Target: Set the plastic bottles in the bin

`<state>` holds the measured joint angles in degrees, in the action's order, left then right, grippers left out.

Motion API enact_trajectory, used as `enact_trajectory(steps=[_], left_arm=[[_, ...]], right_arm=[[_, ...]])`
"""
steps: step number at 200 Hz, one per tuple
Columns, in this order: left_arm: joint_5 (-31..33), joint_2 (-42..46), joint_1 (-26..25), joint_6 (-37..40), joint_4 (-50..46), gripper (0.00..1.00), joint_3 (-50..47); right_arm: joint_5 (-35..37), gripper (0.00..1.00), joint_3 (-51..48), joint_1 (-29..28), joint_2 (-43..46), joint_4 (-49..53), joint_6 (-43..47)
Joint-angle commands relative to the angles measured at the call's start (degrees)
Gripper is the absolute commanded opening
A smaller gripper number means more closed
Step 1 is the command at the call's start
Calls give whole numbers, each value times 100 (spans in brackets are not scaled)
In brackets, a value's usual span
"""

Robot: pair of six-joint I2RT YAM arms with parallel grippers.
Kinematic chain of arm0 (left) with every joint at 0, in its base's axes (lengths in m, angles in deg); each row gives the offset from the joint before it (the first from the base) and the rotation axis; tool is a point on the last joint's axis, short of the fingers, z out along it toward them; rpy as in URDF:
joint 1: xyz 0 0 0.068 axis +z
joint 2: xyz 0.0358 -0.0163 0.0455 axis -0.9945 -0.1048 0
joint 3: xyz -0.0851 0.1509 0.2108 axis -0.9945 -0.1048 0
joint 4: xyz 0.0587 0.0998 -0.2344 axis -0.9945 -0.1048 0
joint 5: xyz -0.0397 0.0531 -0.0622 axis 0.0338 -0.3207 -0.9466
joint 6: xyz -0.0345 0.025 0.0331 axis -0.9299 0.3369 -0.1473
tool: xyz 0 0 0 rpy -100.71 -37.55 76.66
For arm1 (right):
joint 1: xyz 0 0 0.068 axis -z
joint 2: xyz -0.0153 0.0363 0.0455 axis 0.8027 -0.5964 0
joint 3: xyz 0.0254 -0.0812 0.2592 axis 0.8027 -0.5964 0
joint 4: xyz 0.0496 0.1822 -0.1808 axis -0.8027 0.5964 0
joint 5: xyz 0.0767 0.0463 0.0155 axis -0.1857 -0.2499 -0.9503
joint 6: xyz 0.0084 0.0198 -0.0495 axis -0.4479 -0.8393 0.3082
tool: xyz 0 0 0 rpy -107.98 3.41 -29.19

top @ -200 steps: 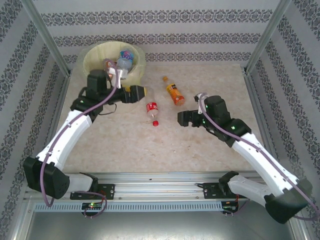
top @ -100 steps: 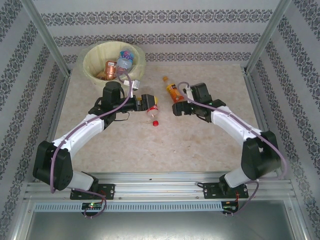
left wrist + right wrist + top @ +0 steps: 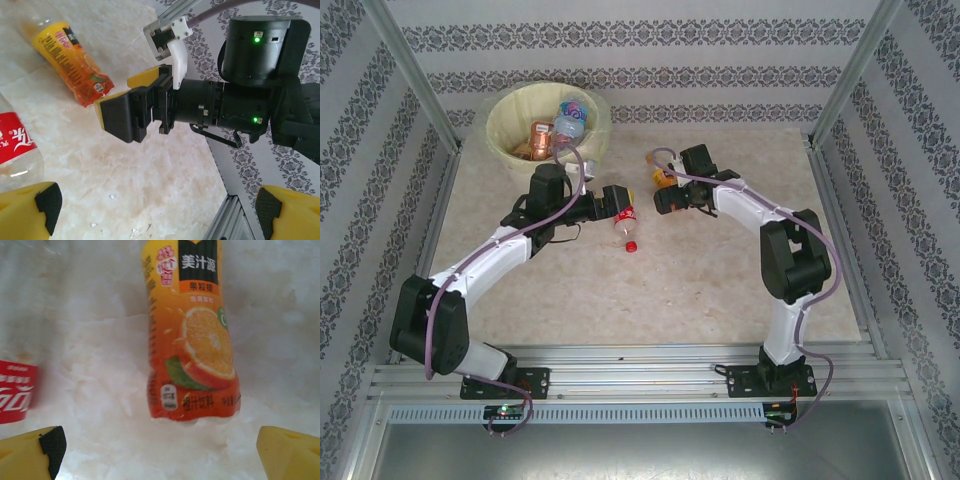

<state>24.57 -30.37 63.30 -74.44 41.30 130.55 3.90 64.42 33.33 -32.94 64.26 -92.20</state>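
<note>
The bin [image 3: 500,112] stands at the far left corner with two plastic bottles [image 3: 565,122] lying inside. A red-labelled bottle [image 3: 624,226] lies mid-table; my left gripper [image 3: 622,203] hovers open at its far end, the bottle just on the near side of the jaws [image 3: 14,145]. An orange juice bottle [image 3: 664,178] lies to the right, seen too in the left wrist view [image 3: 67,65]. My right gripper [image 3: 665,197] is open just short of its base [image 3: 195,340], both fingertips [image 3: 45,447] wide apart. Nothing sits between either pair of jaws.
Patterned walls and aluminium posts [image 3: 840,80] enclose the marble-look table [image 3: 650,300]. A metal rail [image 3: 640,360] runs along the near edge by the arm bases. In the left wrist view the right gripper [image 3: 135,102] is close ahead.
The left arm swung from the bin to the red-labelled bottle, then held. The right arm reached left and farther out, arriving at the orange bottle. Both grippers stayed open.
</note>
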Motion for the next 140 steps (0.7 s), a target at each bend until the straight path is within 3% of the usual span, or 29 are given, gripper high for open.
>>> enact_trajectory(steps=[1,74,140], left_arm=[[53,-42,-68,-42,-97,100,133],[194,-86,-74,86,-242,100,158],[124,-144,-67,22,-224,100,183]], right_arm=[[70,98,338,117,-245,213,130],[-158,94,996,166,-897,455,244],[-198,84,1502,158,-1347,811,159]])
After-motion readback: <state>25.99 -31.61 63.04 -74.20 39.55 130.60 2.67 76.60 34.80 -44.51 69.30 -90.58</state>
